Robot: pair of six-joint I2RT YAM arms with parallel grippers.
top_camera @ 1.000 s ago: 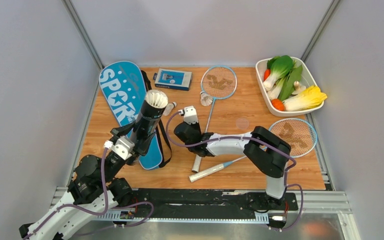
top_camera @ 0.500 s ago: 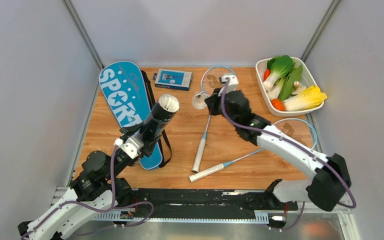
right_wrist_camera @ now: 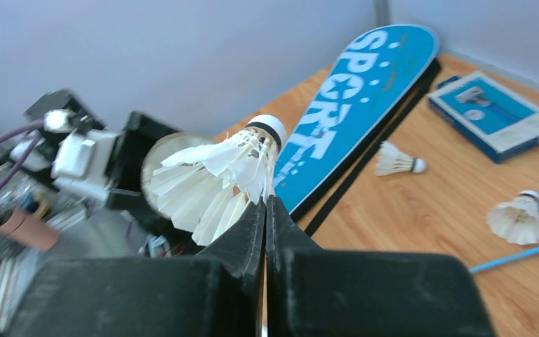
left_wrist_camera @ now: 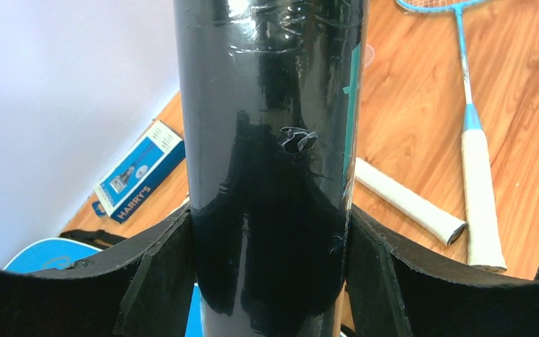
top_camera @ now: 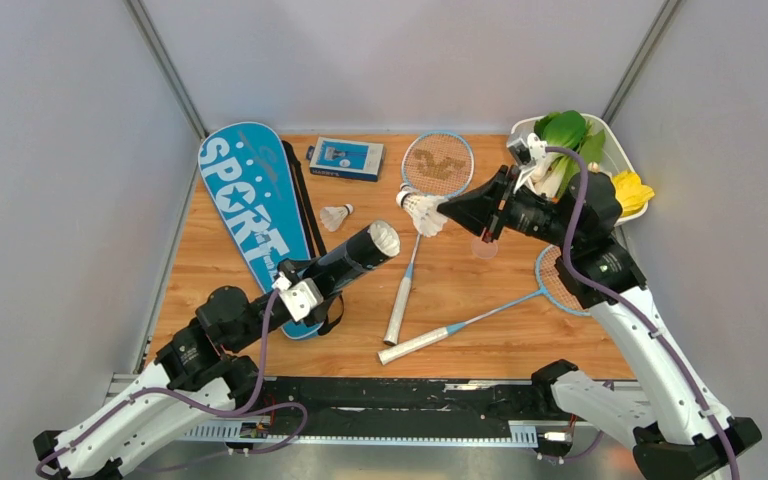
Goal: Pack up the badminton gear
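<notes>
Across the wooden worktop (top_camera: 480,275) the big pieces lie as they did a second ago. The blue "SPORT" racket cover (top_camera: 250,210) is flat along the left. One racket (top_camera: 438,165) has its head at the far side, and the other racket (top_camera: 415,344) slants across the near middle.

What has moved is the long black tube (left_wrist_camera: 270,140). I had it a little steeper; it now sits at a low slant with its mouth facing the middle of the worktop. My left end effector (left_wrist_camera: 270,267) is clamped round its lower body, fingers spread wide on either side of it. The mouth looks pale from above, so probably a shuttlecock is already inside, though I can't be sure from this angle.

My right arm has come up from the middle of the worktop. Its end effector (right_wrist_camera: 265,207) is pinched fully closed on the feather skirt of a shuttlecock (right_wrist_camera: 217,175). That shuttlecock is held in the air, cork pointing away from the fingers, with the tube mouth showing just behind the feathers in the wrist view.

So I judge the pick is done and the feed into the tube comes next. Two shuttlecocks remain loose: one (top_camera: 336,215) just beside the cover, another (right_wrist_camera: 516,217) by the far racket's frame. Rackets and cover are not yet packed.
</notes>
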